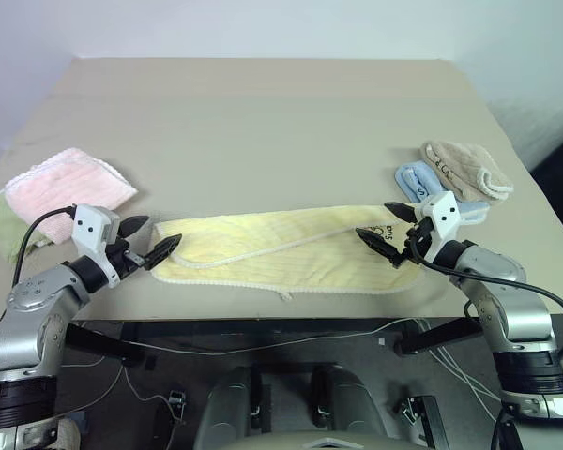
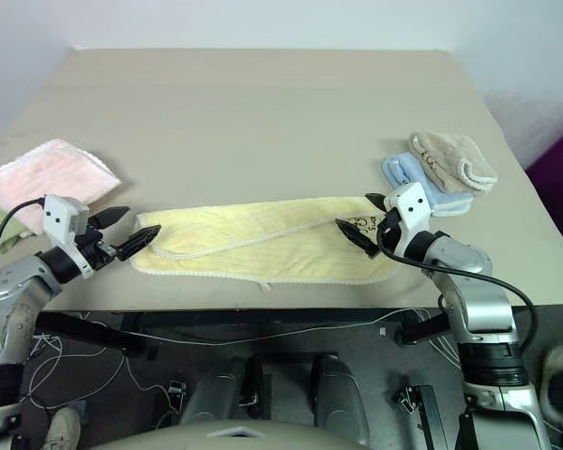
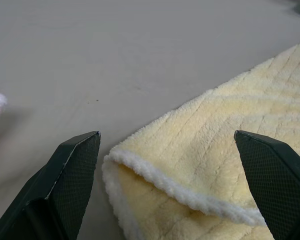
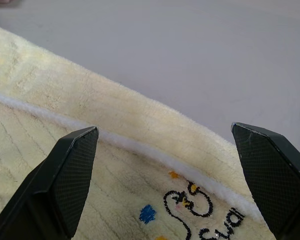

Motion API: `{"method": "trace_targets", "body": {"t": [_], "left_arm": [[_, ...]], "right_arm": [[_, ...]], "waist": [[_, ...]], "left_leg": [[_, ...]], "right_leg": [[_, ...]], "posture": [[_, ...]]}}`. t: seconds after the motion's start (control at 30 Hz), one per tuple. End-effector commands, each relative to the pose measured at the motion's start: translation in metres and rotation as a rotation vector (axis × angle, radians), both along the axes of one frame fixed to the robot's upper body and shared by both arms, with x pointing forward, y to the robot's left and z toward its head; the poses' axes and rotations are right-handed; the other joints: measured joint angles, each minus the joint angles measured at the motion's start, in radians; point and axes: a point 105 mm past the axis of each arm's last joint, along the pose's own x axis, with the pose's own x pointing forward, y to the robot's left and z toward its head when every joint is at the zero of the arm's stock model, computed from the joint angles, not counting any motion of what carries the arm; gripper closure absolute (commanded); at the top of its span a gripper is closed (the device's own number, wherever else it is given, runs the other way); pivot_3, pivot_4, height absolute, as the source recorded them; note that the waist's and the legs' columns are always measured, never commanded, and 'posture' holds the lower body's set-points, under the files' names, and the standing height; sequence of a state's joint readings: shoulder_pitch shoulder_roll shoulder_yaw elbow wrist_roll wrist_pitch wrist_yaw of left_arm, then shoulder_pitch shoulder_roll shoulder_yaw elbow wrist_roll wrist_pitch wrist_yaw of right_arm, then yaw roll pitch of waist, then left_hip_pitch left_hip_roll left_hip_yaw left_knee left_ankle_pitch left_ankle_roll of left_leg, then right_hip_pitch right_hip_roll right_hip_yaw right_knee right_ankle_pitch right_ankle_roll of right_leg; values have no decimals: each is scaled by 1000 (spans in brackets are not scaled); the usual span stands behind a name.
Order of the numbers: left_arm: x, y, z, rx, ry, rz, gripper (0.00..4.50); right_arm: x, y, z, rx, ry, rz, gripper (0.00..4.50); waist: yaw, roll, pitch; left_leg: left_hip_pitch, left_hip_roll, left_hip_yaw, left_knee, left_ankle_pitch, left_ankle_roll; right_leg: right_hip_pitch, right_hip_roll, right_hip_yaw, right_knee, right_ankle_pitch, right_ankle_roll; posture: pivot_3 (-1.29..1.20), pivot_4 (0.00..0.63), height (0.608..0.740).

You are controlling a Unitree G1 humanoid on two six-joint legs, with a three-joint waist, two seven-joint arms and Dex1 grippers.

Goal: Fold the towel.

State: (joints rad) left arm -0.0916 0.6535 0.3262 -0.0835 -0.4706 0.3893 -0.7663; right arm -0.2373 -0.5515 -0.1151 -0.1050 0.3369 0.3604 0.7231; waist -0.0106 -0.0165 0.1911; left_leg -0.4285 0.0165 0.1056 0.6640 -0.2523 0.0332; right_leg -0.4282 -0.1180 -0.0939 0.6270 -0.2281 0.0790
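Closest to the viewer, along the near edge of a wide beige table [image 1: 263,112], a long pale yellow towel [image 1: 291,248] lies stretched from left to right, folded once lengthwise so its white stitched edging runs as a line along the upper layer. At the towel's left end, the left gripper [image 1: 150,241] hovers with its two black fingers spread wide apart, grasping nothing; in the left wrist view the folded corner sits between and just beyond the fingertips [image 3: 75,165]. At the right end, the right gripper [image 1: 387,230] is likewise released, fingers wide, poised above the small dark lettering [image 4: 200,210] stitched there with tiny coloured dots. Farther back on the left rests a folded pink towel [image 1: 66,183], well apart from the yellow one. Farther back on the right, a light blue folded towel [image 1: 415,178] lies partly under a beige folded towel [image 1: 464,167].
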Motion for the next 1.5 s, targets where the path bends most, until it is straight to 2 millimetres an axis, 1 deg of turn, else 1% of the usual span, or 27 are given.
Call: {"method": "trace_targets", "body": {"t": [0.03, 0.27, 0.47, 0.57, 0.73, 0.77, 0.87, 0.97, 1.1, 1.13, 1.3, 1.37, 1.43, 1.5], "left_arm": [[0, -5, 9, 9, -33, -21, 0], [2, -11, 10, 14, -35, -37, 0], [3, -10, 6, 29, -27, -22, 0], [4, -10, 6, 27, -26, -24, 0], [6, -16, 4, 19, -23, -31, 0], [5, -19, 3, 12, -20, -30, 0], [0, -17, -3, 23, -2, -33, 0], [-1, -21, -1, 30, -8, -40, 0], [-4, -14, 6, 132, -8, -94, 0], [-8, -12, 6, 181, -3, -124, 0], [-25, 0, 2, 352, 54, -259, 0], [-32, 2, -3, 421, 94, -335, 0], [-36, 2, -6, 466, 115, -385, 0], [-34, 2, -8, 520, 119, -414, 0]], "right_arm": [[-2, 4, 8, 5, -46, 17, 36], [1, 5, 12, 9, -61, 22, 36], [2, 3, 12, 7, -66, 20, 36], [3, 6, 12, 8, -72, 21, 36], [3, 5, 11, 8, -71, 16, 36], [3, 3, 11, 9, -69, 15, 36], [3, 11, 11, 9, -66, 26, 36], [2, 7, 10, 8, -63, 20, 36], [-1, 7, 4, 2, -52, -1, 36], [-2, 7, 3, 0, -51, -7, 36], [-3, 3, 1, -6, -48, -31, 36], [-2, 3, 1, -9, -52, -43, 36], [-2, 2, 1, -10, -54, -50, 36], [-1, 2, 1, -11, -56, -54, 36]], "waist": [[0, 0, 0], [0, 0, 0], [0, 0, 0], [0, 0, 0], [0, 0, 0], [-1, 0, 0], [-1, 0, 0], [-1, 0, 0], [0, 0, 0], [0, 1, 0], [-3, 2, 1], [-3, 3, 1], [-3, 3, 1], [-1, 4, 1]], "left_leg": [[0, 0, 0, 0, 0, 0], [0, 0, 0, 0, 0, 0], [0, 0, 0, 0, 0, 0], [0, 0, 0, 0, 0, 0], [0, 0, 0, 0, 0, 0], [0, 0, 0, 0, 0, 0], [0, 0, 0, 0, 0, 0], [0, 0, 0, -1, 0, 0], [0, 0, 0, -1, 0, 0], [0, 0, 0, -1, 0, 0], [-1, 0, 0, -3, 0, -1], [-1, 0, 0, -3, 0, -1], [-1, 0, 0, -4, 0, -1], [-1, 0, 0, -5, 0, -1]], "right_leg": [[0, 0, 0, 0, 0, 0], [0, 0, 0, 0, 0, 0], [0, 0, 0, 0, 0, 0], [0, 0, 0, 0, 0, 0], [0, 0, 0, 0, 0, 0], [0, 0, 0, 0, 0, 0], [0, 0, 0, 0, 0, 0], [-1, 0, 0, 0, 0, 0], [0, 0, 0, -1, 0, 0], [0, 0, 0, -1, -1, -2], [-2, -1, 1, -2, -2, -3], [-3, -1, 1, -3, -2, -4], [-6, -1, 1, -3, -2, -4], [-6, -1, 1, -6, -2, -5]], "posture": [[0, 150, 740], [0, 150, 740], [0, 150, 740], [0, 150, 740], [0, 150, 740], [0, 150, 740], [0, 150, 740], [0, 150, 740], [0, 150, 740], [0, 150, 740], [0, 150, 740], [0, 150, 740], [0, 150, 740], [0, 150, 740]]}}
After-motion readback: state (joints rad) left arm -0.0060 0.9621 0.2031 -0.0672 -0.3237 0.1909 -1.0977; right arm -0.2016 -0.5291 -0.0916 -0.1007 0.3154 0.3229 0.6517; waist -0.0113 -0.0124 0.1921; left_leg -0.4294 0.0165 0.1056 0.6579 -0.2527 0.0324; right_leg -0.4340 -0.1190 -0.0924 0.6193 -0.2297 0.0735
